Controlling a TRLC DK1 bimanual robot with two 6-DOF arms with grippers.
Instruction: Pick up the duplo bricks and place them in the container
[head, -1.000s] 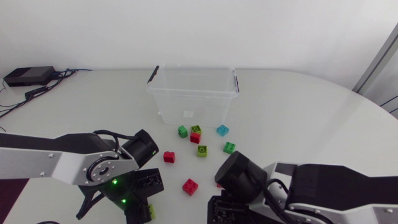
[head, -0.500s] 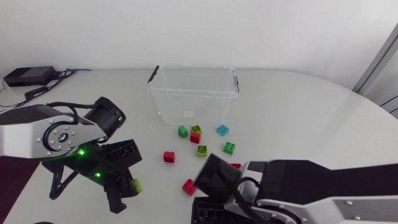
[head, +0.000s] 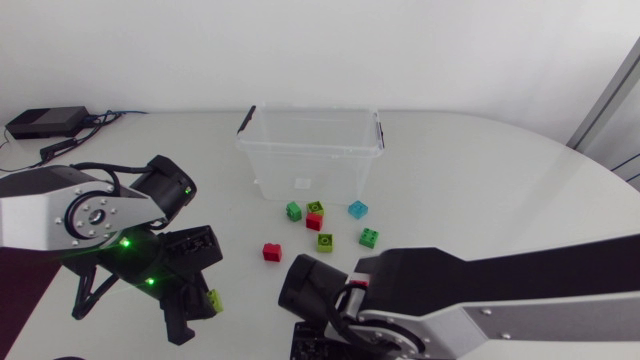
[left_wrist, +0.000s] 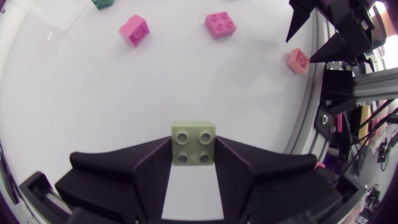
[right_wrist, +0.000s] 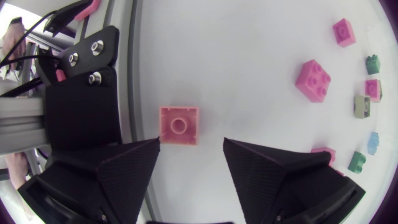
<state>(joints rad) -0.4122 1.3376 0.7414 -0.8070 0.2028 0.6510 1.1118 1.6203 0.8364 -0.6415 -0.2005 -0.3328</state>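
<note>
Left wrist view shows the left pincer (left_wrist: 193, 149) closed on a lime brick (left_wrist: 194, 140) over the counter (head: 480, 180), well apart from the container (head: 330, 165). I judge the carrying step is in hand; next it must travel above the container and release. The right pincer (right_wrist: 190, 144) stands wide, with a pink brick (right_wrist: 180, 124) just ahead of it.

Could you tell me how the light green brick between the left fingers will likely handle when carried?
The light green brick looks like rigid moulded plastic, so it should not deform. It is small, so probably light. The fingers press its flat sides, so it seems unlikely to twist.
</note>
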